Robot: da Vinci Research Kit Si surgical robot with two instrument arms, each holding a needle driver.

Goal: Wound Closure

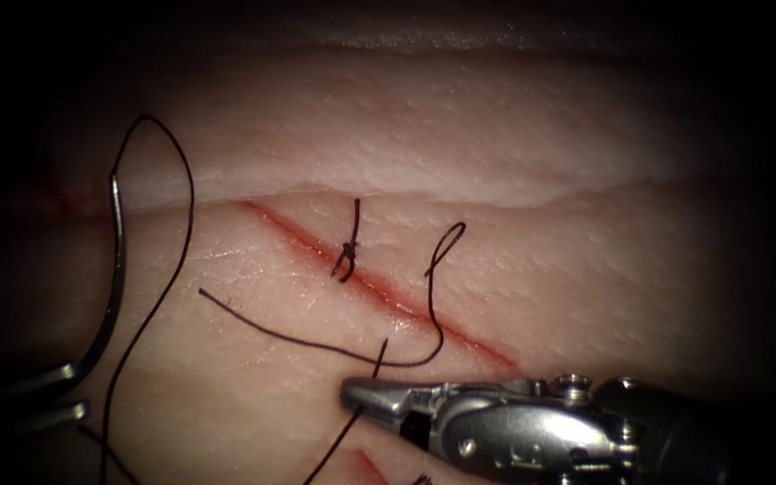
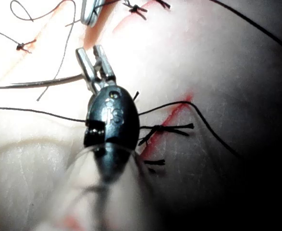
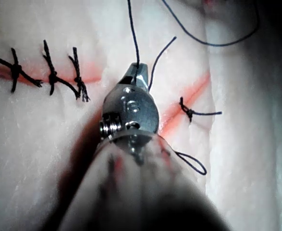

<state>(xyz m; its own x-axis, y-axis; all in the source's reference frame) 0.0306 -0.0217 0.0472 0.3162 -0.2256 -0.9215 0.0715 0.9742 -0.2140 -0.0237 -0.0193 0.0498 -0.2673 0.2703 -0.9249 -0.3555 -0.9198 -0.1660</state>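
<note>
The right tool [image 1: 361, 395] is closed on the thread [image 1: 316, 346] beside the cut [image 1: 379, 292]. The left tool [image 1: 69, 391], jaws slightly parted, grips the needle [image 1: 117, 269] near its point, clear of the tissue [image 1: 496, 162]. A hard tug could snag the knot [image 1: 348, 251].

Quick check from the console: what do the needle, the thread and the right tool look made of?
Needle: bare polished metal, going by its grey sheen; the left tool holds its lower end, clear of the tissue.
Thread: dark, matte, limp, probably braided.
Right tool: bright steel with a visible screw, jaws shut on thread.
</note>
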